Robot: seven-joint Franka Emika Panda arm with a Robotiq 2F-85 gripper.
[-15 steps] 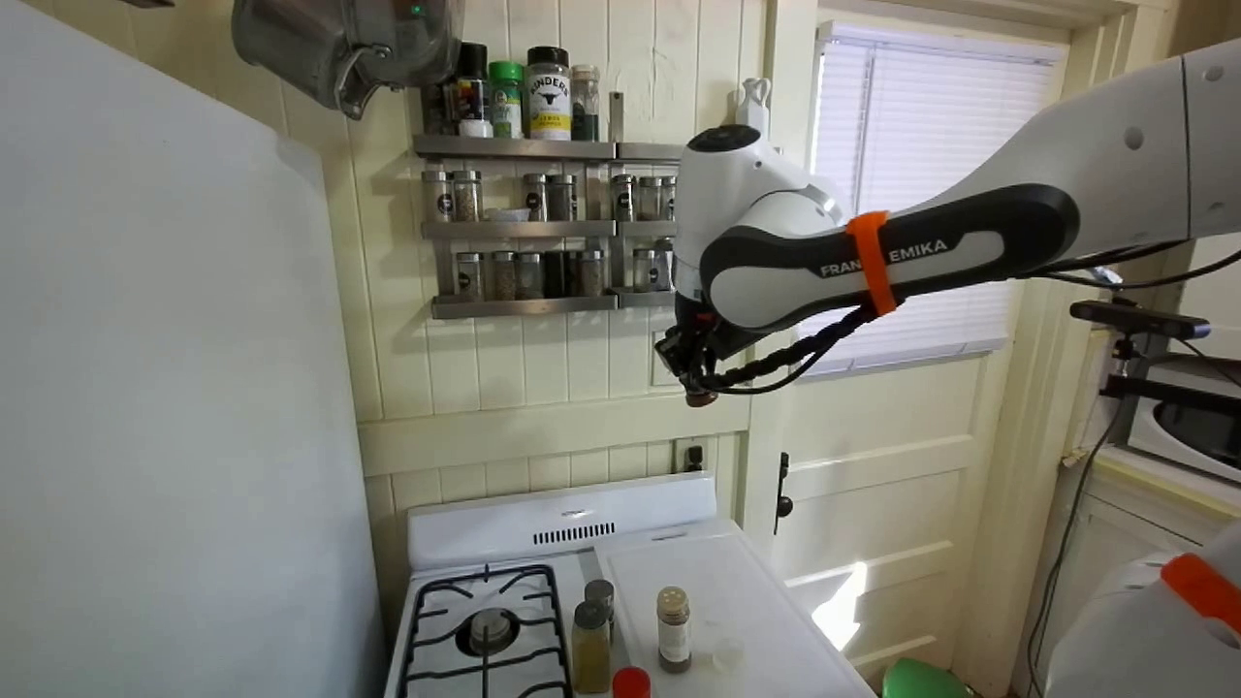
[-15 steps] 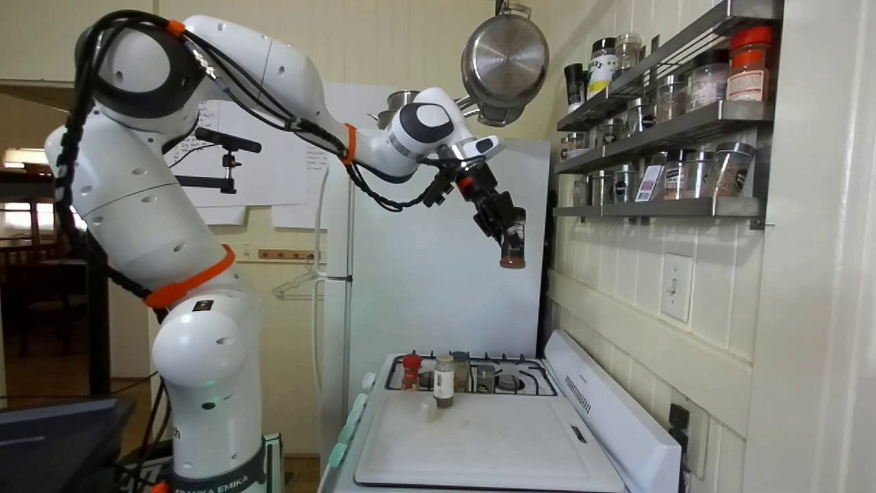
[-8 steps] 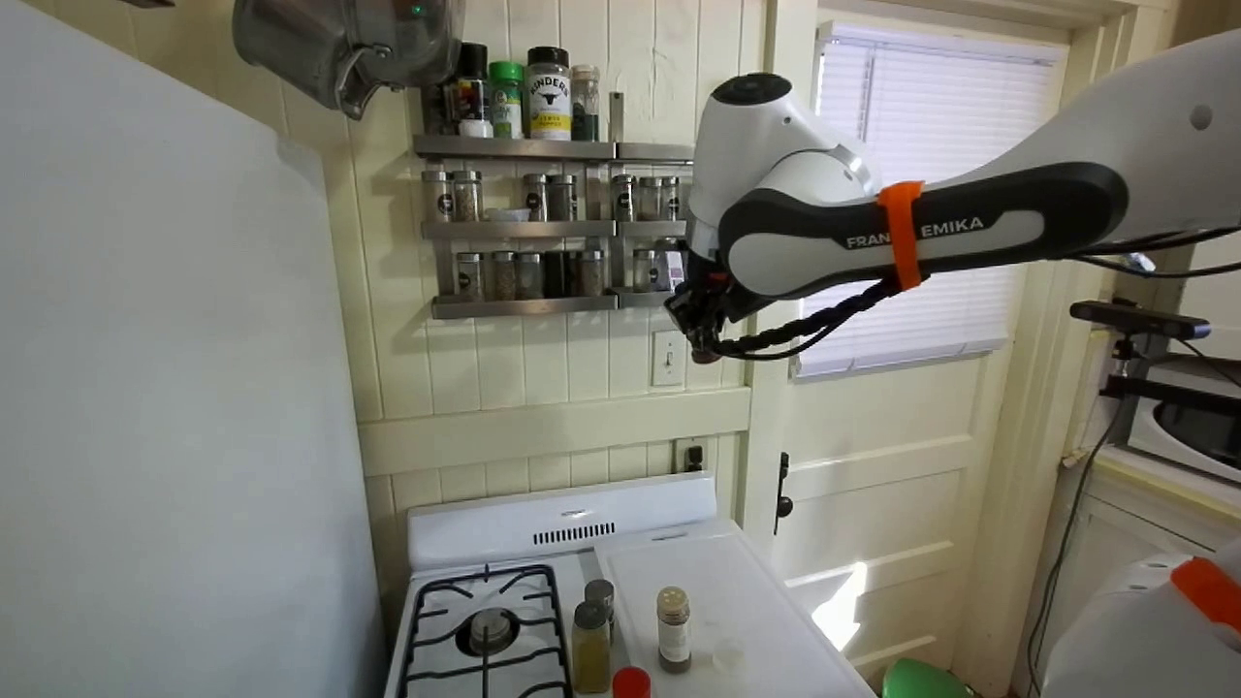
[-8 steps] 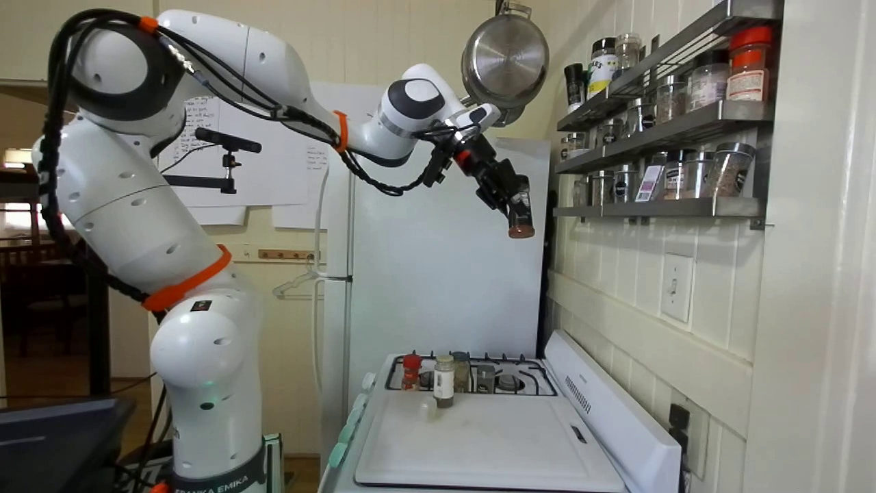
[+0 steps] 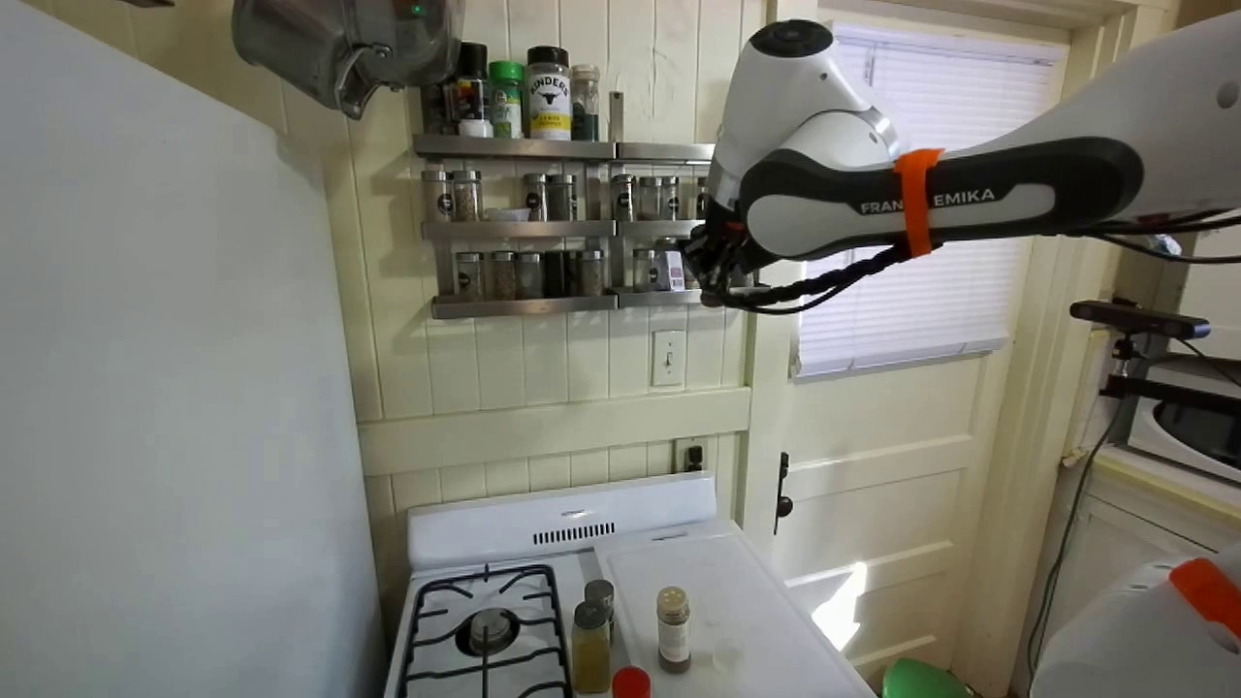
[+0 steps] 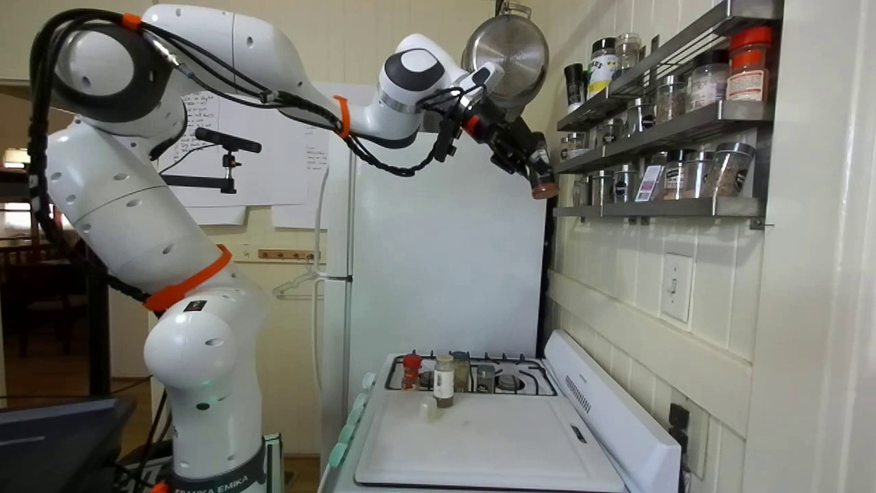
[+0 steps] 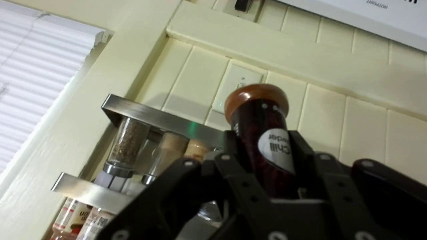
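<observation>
My gripper (image 7: 262,141) is shut on a dark red jar (image 7: 255,113) with a round white "Chili Powder" label and an orange-brown end. The label reads upside down in the wrist view. In an exterior view the jar (image 6: 545,186) is tilted in the gripper (image 6: 532,161), its orange-brown end low and toward the wall. It hangs in the air close to the left end of the wall spice rack (image 6: 657,207). In an exterior view the gripper (image 5: 713,257) overlaps the right part of the rack (image 5: 524,230) and mostly hides the jar. Rack jars (image 7: 128,143) show beside the fingers.
A metal pot (image 6: 510,58) hangs behind the wrist. Below is a white stove (image 6: 493,445) with a white-label jar (image 6: 444,380), a red-capped jar (image 6: 410,373) and others. A fridge (image 5: 175,388) stands beside it. A light switch (image 5: 668,359) and a door (image 5: 873,417) are near.
The arm has raised the gripper and jar and moved them toward the wall rack, from below shelf level to about the lowest shelf. The jar has tilted further from upright. Stove jars stay put.
</observation>
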